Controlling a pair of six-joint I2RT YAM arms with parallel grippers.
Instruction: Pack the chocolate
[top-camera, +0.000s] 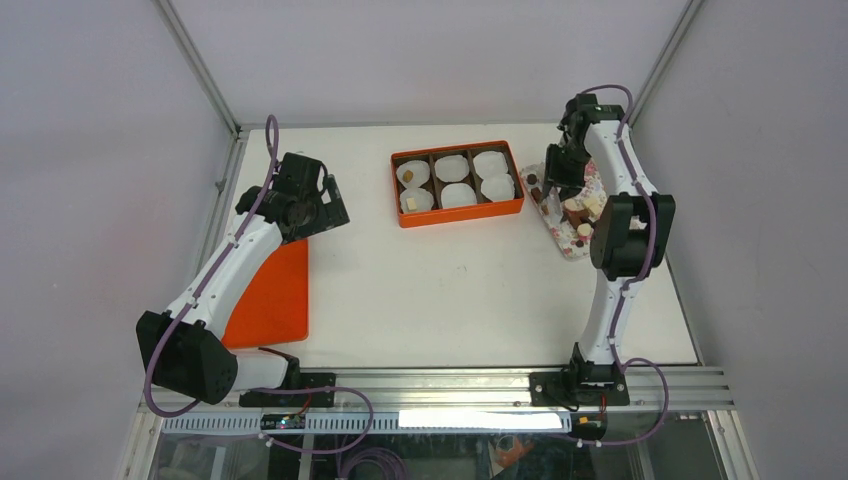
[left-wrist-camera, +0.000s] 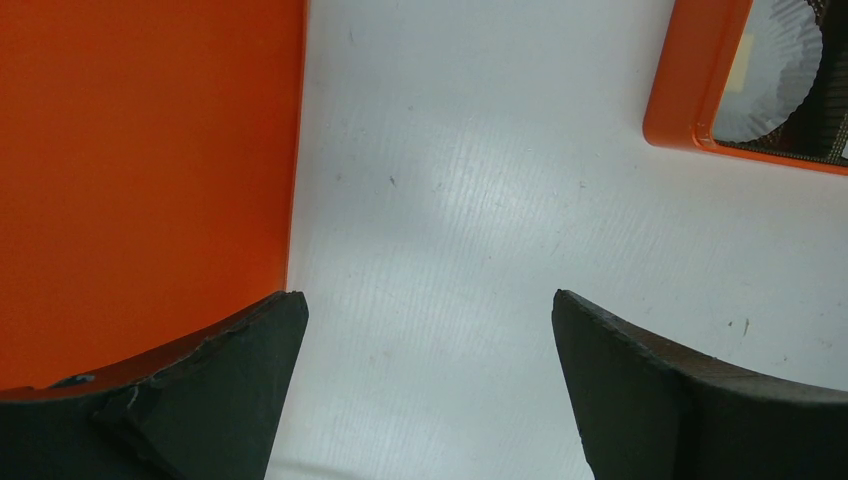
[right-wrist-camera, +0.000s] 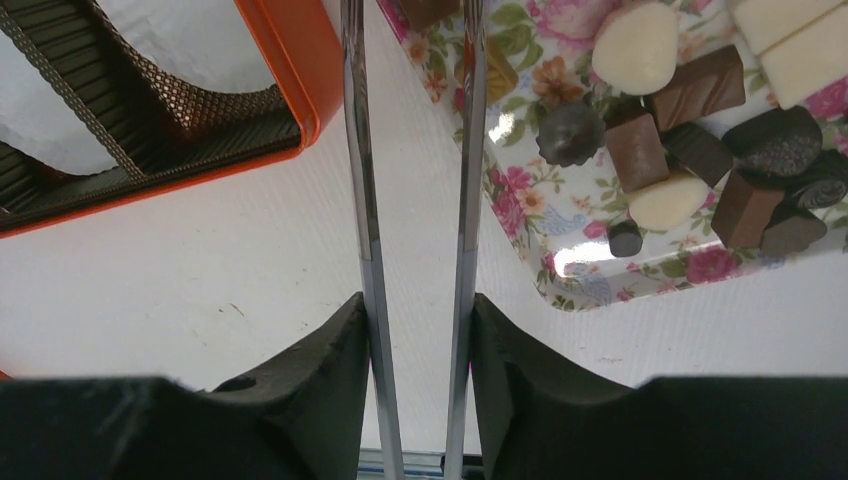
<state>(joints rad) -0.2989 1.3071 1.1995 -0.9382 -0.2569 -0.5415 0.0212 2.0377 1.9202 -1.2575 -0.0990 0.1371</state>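
Several chocolate pieces (right-wrist-camera: 636, 150), dark, tan and cream, lie on the floral tray (right-wrist-camera: 520, 200) at the table's right (top-camera: 570, 245). My right gripper (right-wrist-camera: 418, 300) is shut on a pair of metal tongs (right-wrist-camera: 362, 150). Their blades reach over the tray's left edge. A brown piece (right-wrist-camera: 430, 8) shows between the tong tips at the frame's edge; whether it is pinched I cannot tell. The orange box (top-camera: 460, 213) holds white paper cups; the two left cups each carry a piece (top-camera: 408, 176). My left gripper (left-wrist-camera: 430, 300) hangs open over bare table.
An orange lid (top-camera: 270, 300) lies flat at the left, under the left arm, and fills the left of the left wrist view (left-wrist-camera: 140, 150). The box's corner with one fluted cup (left-wrist-camera: 770, 70) shows at that view's upper right. Frame posts stand at the far corners.
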